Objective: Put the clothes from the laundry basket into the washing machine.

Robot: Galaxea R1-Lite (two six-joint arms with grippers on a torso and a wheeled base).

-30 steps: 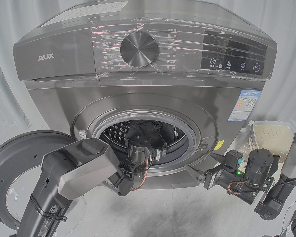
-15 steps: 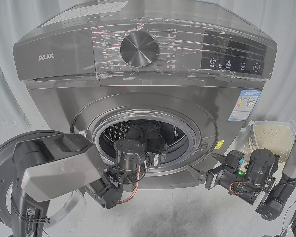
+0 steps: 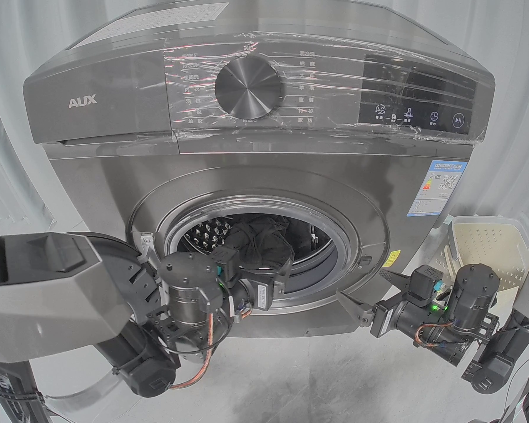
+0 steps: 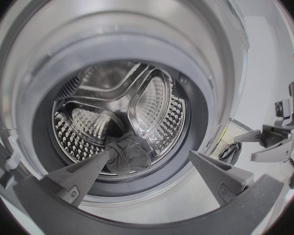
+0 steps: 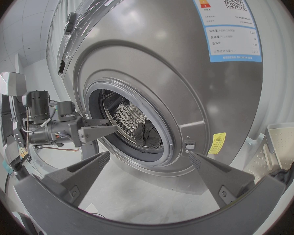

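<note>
While my left end effector hangs spread apart and empty at the washer mouth and the dark garment lies low at the front of the drum, I judge a loose fold could slump onto the seal and get pinched by the door.

Lab-style test bay: white curtains all round, bare grey floor, washing machine panel film-wrapped.
</note>
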